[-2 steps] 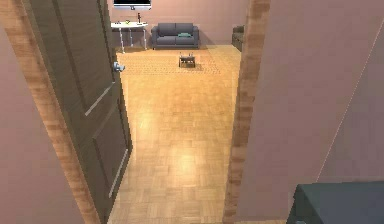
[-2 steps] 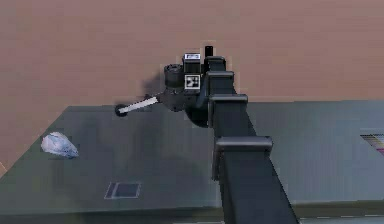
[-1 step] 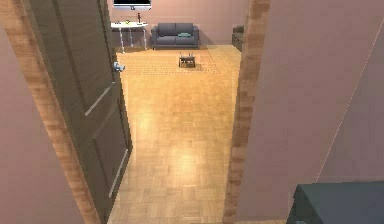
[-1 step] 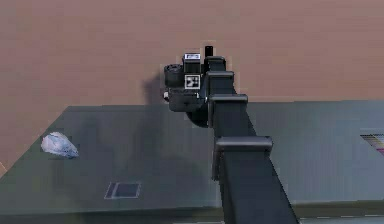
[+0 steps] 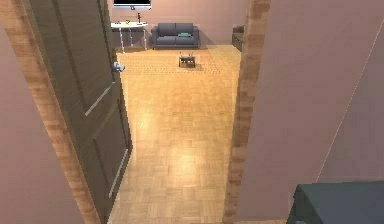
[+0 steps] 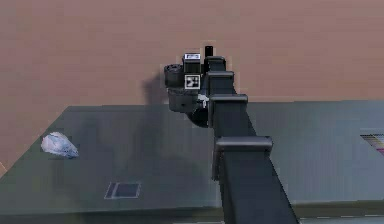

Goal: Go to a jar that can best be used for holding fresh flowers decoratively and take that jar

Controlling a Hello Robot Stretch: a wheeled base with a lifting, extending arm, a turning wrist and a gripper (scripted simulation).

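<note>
Two views: forward, door (image 5: 85, 100) and sofa (image 5: 176, 36) — arm side, gripper (image 6: 172, 84) and tabletop (image 6: 140, 140).

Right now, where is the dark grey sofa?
In the forward view's upper middle, the dark grey sofa stands against the far wall, right of a white side table, with a small dark low table before it.

The floor (image 5: 180, 130) is shiny wood, and light bounces off it. The door (image 5: 85, 90) is dark, smooth wood. The sofa (image 5: 175, 36) looks like soft grey cloth. The wall (image 5: 300, 90) is matt. The counter (image 6: 130, 140) is smooth, dark grey, a bit shiny. The arm (image 6: 245, 165) and tool (image 6: 180, 92) are dull black.
</note>
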